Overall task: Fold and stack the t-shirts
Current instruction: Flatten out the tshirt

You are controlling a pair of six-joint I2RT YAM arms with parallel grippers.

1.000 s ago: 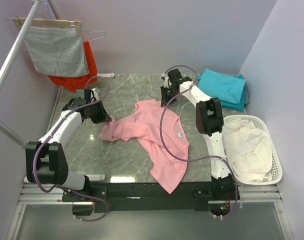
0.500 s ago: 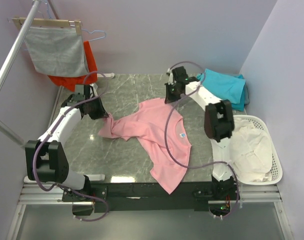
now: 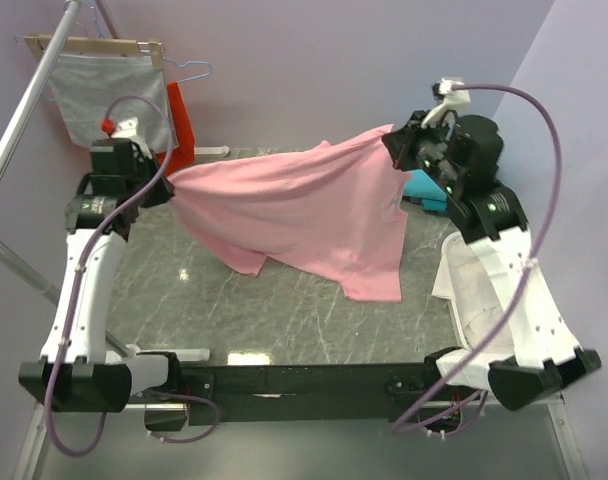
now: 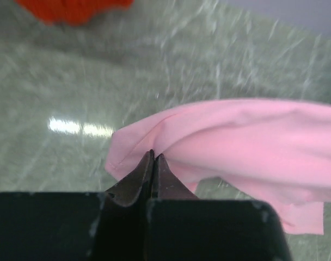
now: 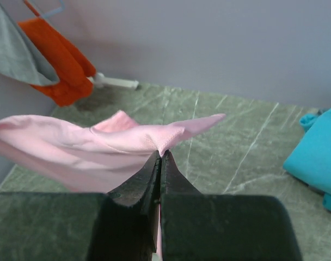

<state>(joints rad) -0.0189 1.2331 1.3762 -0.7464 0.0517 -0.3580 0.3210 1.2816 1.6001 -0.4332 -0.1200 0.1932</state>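
Lifted clear, the pink t-shirt (image 3: 304, 205) hangs stretched between left gripper (image 4: 153, 159) and right gripper (image 5: 160, 156), jaws clamping it.

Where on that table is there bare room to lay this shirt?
Bare marble runs along the near edge of the table, in front of the hanging pink t-shirt. The far right corner is crowded with teal t-shirts.

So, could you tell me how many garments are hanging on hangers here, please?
2: a grey cloth at the far left corner, and an orange-red garment partly behind it, to its right. More could be hidden.
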